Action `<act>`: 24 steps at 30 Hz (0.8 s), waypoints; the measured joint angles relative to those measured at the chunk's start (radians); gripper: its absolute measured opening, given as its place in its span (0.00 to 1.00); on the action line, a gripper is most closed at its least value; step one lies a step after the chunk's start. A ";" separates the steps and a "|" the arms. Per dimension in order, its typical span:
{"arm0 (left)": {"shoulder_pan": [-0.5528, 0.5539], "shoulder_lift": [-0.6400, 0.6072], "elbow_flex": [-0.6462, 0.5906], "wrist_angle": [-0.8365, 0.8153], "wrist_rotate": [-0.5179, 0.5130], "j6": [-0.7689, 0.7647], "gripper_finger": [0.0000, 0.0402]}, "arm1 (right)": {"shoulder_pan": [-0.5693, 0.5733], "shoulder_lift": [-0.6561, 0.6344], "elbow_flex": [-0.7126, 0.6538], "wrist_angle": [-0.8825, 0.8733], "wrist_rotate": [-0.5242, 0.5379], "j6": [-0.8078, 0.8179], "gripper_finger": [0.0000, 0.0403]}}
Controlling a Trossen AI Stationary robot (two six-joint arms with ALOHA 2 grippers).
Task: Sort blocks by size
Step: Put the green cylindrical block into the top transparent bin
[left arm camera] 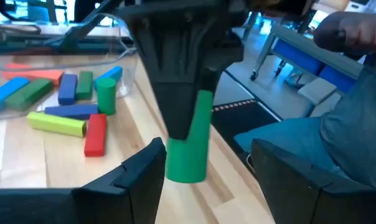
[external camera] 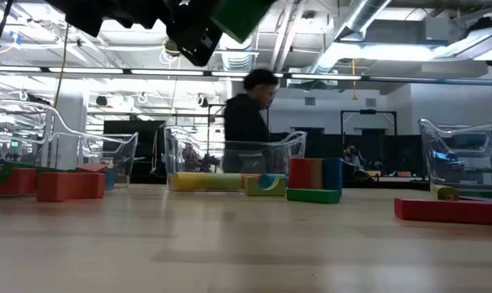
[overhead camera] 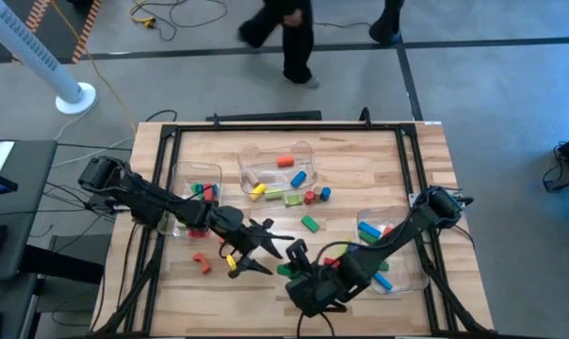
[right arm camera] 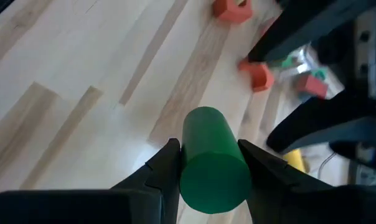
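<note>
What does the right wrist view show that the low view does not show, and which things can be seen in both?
Only the right wrist view shows the right end effector shut on the green cylinder, its fingers pressing both sides, above bare table, with small red blocks beyond.

Only the low view shows the clear bins standing on the table, a person behind them, a yellow bar and a long red bar.

Both show the green cylinder held up, clear of the table.
</note>
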 joint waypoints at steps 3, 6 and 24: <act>0.000 0.000 0.001 -0.020 0.000 0.001 0.57 | -0.010 0.000 0.000 0.036 0.000 -0.045 0.40; 0.000 0.000 0.001 -0.024 -0.002 -0.001 0.57 | -0.018 0.000 0.000 0.070 0.000 -0.087 0.40; 0.000 0.000 0.001 -0.033 0.003 -0.011 0.57 | -0.061 0.000 0.000 0.178 0.027 -0.210 0.40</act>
